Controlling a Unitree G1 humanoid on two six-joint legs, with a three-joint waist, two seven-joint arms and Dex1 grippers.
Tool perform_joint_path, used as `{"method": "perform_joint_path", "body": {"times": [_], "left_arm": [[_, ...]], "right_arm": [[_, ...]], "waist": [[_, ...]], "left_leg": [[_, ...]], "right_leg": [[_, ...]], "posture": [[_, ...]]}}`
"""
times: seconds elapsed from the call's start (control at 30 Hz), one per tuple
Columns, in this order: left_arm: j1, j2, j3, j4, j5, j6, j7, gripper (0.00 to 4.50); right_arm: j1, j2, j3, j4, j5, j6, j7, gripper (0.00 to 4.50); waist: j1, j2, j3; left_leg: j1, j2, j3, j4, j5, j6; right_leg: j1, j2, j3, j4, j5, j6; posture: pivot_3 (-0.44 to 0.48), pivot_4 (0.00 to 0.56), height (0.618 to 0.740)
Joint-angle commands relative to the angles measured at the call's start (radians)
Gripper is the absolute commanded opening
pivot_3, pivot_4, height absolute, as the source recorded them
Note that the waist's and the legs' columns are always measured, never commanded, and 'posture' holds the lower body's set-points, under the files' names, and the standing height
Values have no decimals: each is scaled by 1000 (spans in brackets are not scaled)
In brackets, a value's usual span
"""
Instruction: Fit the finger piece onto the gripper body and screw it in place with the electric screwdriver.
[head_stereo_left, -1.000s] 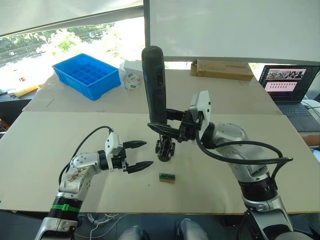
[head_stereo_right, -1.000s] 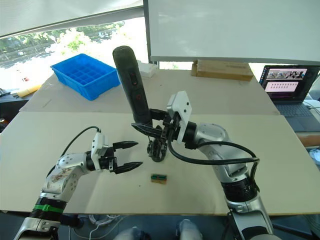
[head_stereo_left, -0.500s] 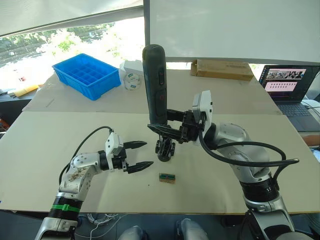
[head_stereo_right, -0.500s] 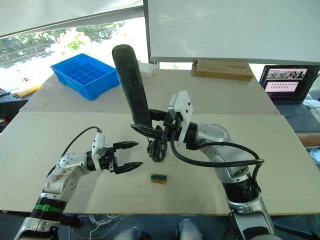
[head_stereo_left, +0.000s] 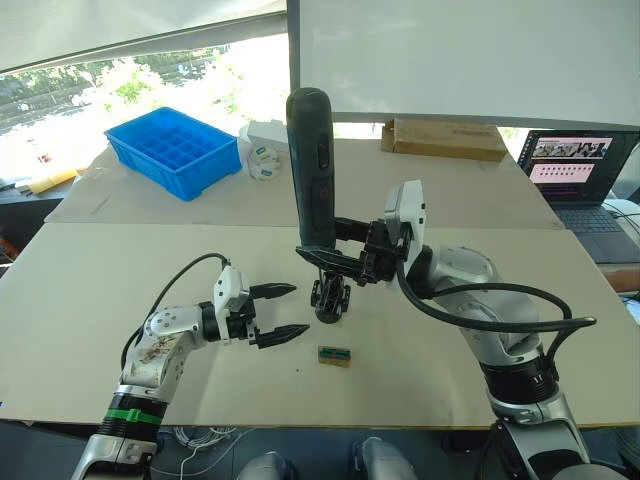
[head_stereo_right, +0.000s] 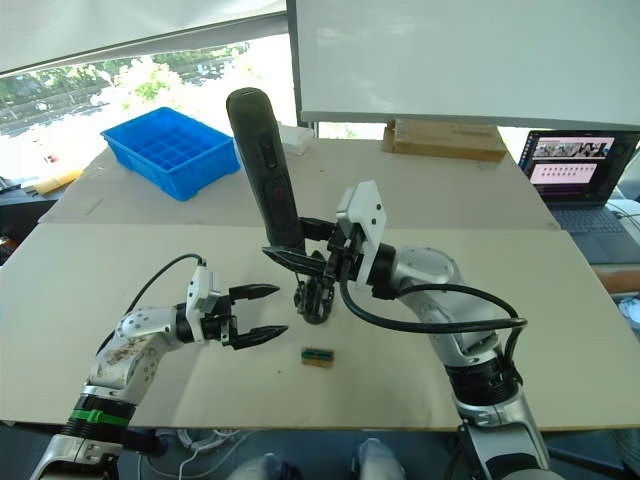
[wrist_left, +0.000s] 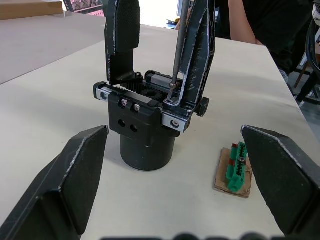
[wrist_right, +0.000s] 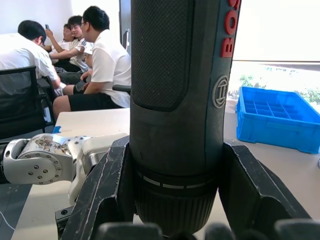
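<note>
Right wrist: end effector (head_stereo_left: 325, 256) around electric screwdriver (head_stereo_left: 311, 165)

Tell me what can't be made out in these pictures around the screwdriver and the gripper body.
- Head views: where the electric screwdriver meets the gripper body is too small, and the right gripper covers it.
- Left wrist view: the bit reaches a screw on the gripper body; whether it is seated is too fine to tell.
- Right wrist view: the screwdriver's barrel hides the bit.
- Finger piece: indistinguishable from the body's other black parts.
</note>
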Motion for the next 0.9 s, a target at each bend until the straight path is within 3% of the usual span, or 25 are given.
{"method": "perform_joint_path", "body": {"times": [0.03, 0.9], "left_arm": [[-1, -4, 0, -29, -1, -13, 4, 4500], [8, -8, 0, -21, 5, -25, 2, 4500]], "right_arm": [[-16, -6, -29, -42, 9, -9, 7, 1911], [-7, 5, -12, -21, -14, -17, 3, 1911]], "waist": [[0, 0, 0], [0, 0, 0]], "left_leg": [[0, 0, 0, 0, 0, 0], [0, 0, 0, 0, 0, 0]], "right_leg": [[0, 0, 0, 0, 0, 0], [0, 0, 0, 0, 0, 0]], "posture": [[0, 150, 740], [0, 150, 740]]}}
